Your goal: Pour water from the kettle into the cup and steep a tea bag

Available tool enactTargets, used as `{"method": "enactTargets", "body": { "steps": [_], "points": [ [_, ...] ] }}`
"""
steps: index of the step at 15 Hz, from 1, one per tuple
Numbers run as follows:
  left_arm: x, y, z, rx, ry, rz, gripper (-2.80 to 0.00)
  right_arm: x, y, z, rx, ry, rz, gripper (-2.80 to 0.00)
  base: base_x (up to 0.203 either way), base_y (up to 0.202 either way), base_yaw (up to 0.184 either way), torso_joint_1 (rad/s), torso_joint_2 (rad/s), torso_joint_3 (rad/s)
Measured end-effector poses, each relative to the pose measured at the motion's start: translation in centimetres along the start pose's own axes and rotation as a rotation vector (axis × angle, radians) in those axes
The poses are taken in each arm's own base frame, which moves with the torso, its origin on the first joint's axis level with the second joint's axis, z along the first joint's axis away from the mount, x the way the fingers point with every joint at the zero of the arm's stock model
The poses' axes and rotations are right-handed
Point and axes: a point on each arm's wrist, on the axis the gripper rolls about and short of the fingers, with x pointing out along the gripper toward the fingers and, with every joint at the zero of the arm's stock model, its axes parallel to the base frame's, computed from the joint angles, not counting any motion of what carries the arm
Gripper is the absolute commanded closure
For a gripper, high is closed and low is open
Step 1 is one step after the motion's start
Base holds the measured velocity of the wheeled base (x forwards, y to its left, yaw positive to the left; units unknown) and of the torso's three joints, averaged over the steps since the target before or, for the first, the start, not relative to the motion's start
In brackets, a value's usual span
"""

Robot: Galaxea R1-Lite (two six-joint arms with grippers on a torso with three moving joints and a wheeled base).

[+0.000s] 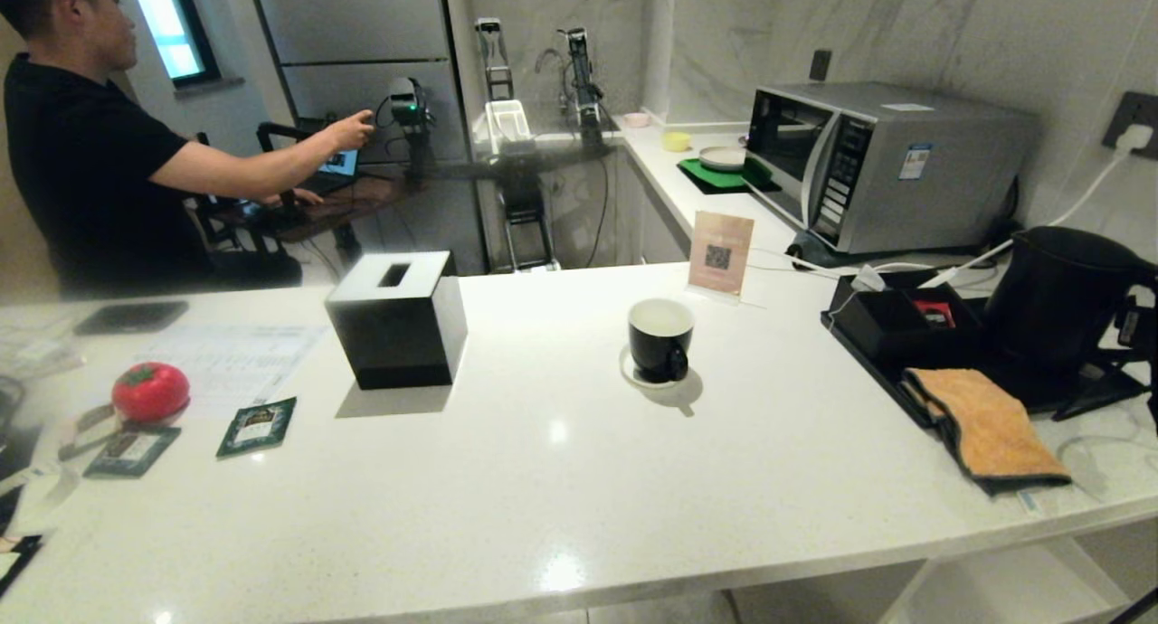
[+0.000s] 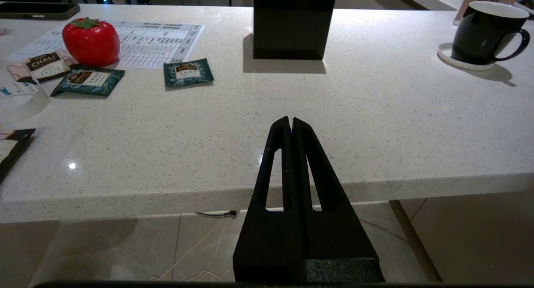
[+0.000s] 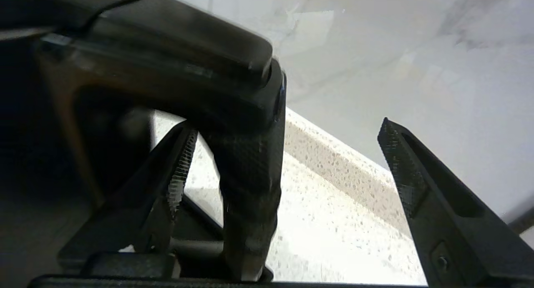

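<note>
White speckled countertop bearing a black cube tissue box, a red tomato-shaped object beside dark green sachets, and an orange cloth draped over a black tray's edge. Behind: a card stand, a silver microwave, and a seated person reaching toward a laptop.

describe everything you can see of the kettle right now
The kettle is a tall matte black electric one, standing upright on a black tray at the right end of the white counter, in front of the microwave. Its lid looks shut. Its black loop handle, lightly textured, points toward the robot's right side. The right gripper is open with its fingers on either side of the handle, not clamped on it. An orange cloth lies just in front.
</note>
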Motion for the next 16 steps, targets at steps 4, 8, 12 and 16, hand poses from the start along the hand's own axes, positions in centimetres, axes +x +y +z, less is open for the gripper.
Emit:
{"method": "enactTargets", "body": {
  "steps": [4,8,12,16],
  "points": [
    [0.0,0.0,0.0,0.0,0.0,0.0,0.0,-1.4,-0.3,-0.3,-0.006,0.026,0.008,-2.8,0.0,0.0,0.0,0.0,0.0,0.0],
    [0.0,0.0,0.0,0.0,0.0,0.0,0.0,-3.4,-0.8,-0.1,-0.007,0.037,0.019,-2.8,0.0,0.0,0.0,0.0,0.0,0.0],
    [0.0,0.0,0.0,0.0,0.0,0.0,0.0,-5.8,-1.4,0.2,-0.013,0.057,0.026,-2.8,0.0,0.0,0.0,0.0,0.0,0.0],
    [0.0,0.0,0.0,0.0,0.0,0.0,0.0,-9.1,-2.0,0.3,-0.015,0.075,0.037,0.0,0.0,0.0,0.0,0.0,0.0,0.0]
  ]
}}
